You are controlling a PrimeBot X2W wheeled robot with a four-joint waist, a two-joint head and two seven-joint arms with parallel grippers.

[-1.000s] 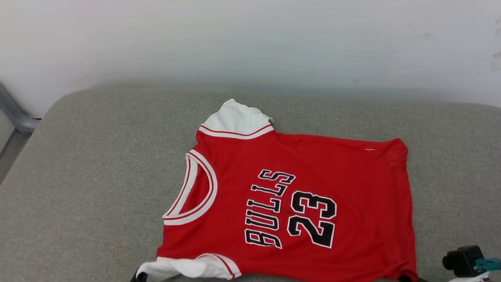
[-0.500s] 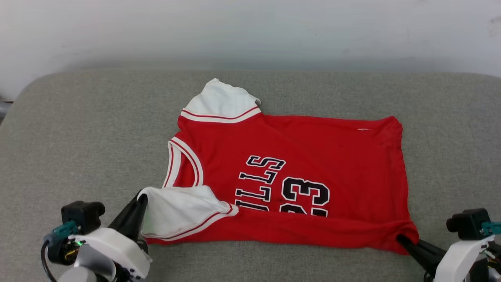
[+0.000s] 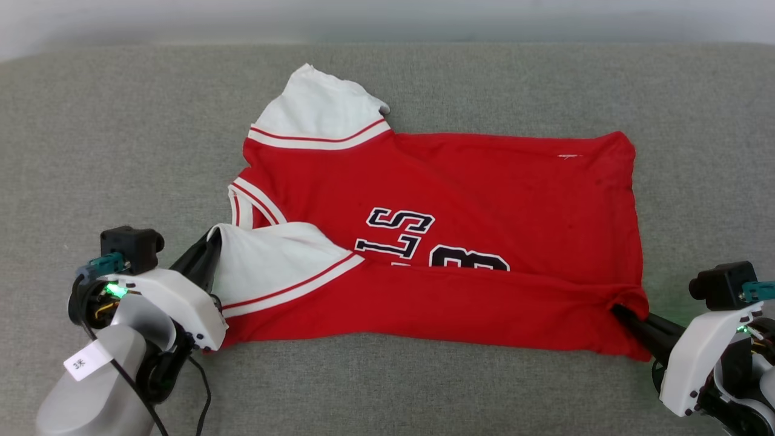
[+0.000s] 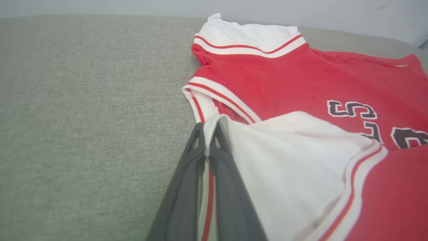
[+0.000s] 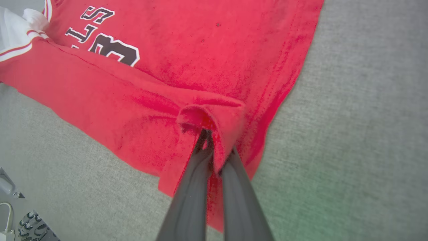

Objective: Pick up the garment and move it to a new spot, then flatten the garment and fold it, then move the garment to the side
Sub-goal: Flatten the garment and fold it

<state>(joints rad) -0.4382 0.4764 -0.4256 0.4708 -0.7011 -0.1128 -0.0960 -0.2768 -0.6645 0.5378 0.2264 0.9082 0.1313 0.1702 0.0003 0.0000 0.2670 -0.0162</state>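
One garment (image 3: 484, 181), red, lies on the grey upholstered surface (image 3: 91, 151), collar end toward your left and hem toward your right. Its near long edge is turned up and over the front. A strip of plain red back shows there and covers the lower part of the print. You can read two black, white-outlined letters, "LS", and the top of one digit. There are two sleeves, white with red-and-white striped trim. The far sleeve (image 3: 315, 109) lies flat at the garment's far edge, and the near sleeve (image 3: 266, 260) is drawn over the front beside the collar opening. You have two tools, each with two dark fingers. Your left tool (image 3: 212, 239) is closed narrow on the outer edge of the near sleeve, and the left wrist view shows white cloth pinched between its fingers (image 4: 182, 201). Your right tool (image 3: 617, 310) is closed narrow on the near hem corner. In the right wrist view, red cloth is bunched in a small roll over its fingers (image 5: 190, 201). Two green lamps are lit, the left lamp (image 3: 112, 290) and the right lamp (image 3: 740, 329), one on each wrist. One white label (image 3: 85, 362) sits on the left forearm.
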